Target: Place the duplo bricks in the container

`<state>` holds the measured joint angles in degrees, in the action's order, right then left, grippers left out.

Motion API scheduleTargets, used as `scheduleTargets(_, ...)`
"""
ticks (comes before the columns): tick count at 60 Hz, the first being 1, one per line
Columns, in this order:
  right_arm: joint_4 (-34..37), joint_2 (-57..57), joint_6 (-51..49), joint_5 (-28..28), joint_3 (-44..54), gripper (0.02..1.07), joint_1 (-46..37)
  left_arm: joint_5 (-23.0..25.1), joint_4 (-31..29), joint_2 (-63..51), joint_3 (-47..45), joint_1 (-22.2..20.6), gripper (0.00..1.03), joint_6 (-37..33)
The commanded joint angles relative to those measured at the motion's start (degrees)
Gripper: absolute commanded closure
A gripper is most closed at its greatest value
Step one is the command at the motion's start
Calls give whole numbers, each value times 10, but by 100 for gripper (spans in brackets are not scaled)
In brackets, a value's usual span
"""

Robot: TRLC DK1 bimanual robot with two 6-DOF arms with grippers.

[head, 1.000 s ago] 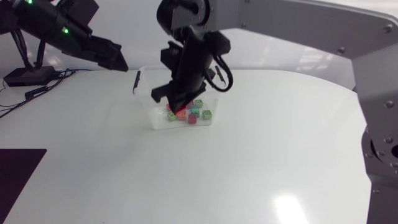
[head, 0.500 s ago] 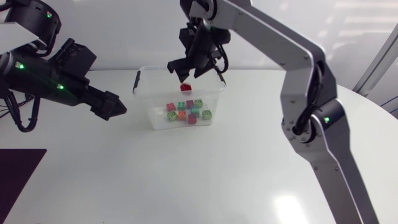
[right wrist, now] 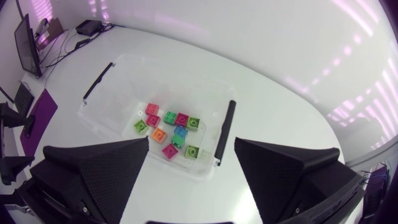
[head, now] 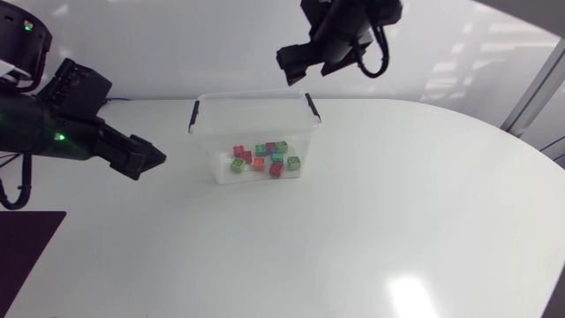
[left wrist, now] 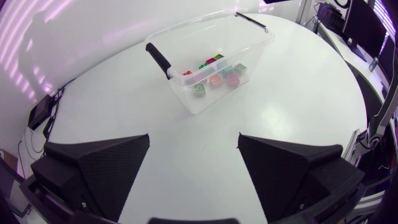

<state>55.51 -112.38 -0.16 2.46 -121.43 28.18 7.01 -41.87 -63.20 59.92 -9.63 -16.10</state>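
A clear plastic container point(head: 220, 168) with black handles stands at the back middle of the white table. Several duplo bricks point(head: 261, 159) in red, green, orange, pink and teal lie on its floor. My right gripper point(head: 296, 64) hangs open and empty high above the container's far right corner. Looking down from it, the bricks point(right wrist: 169, 130) lie in the container point(right wrist: 134, 93) below the open right gripper point(right wrist: 189, 168). My left gripper point(head: 146, 159) is open and empty, left of the container and apart from it. Ahead of the left gripper point(left wrist: 193, 168) stands the container point(left wrist: 193, 102) with the bricks point(left wrist: 217, 73).
A dark mat point(head: 25, 247) lies at the table's front left corner. A small black box point(left wrist: 40, 113) with cables sits near the table's left edge. The table's rounded edge point(head: 530, 150) runs along the right.
My right gripper opened and let a red brick fall into the container, then rose up and away to the back right. My left arm drew back slightly to the left.
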Motion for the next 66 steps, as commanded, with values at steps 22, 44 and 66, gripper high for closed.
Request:
scheduleTargets(22,-118,286,-9,24,384,6,-81,-38,64,81,-69,61,4,-10)
scheduleTargets(44,-264,496,-42,44,668,6,-167,-62,195,188,-201,105,4,16)
scheduleTargets(66,-324,661,-76,47,813,7,-242,-66,269,316,-296,116,4,26)
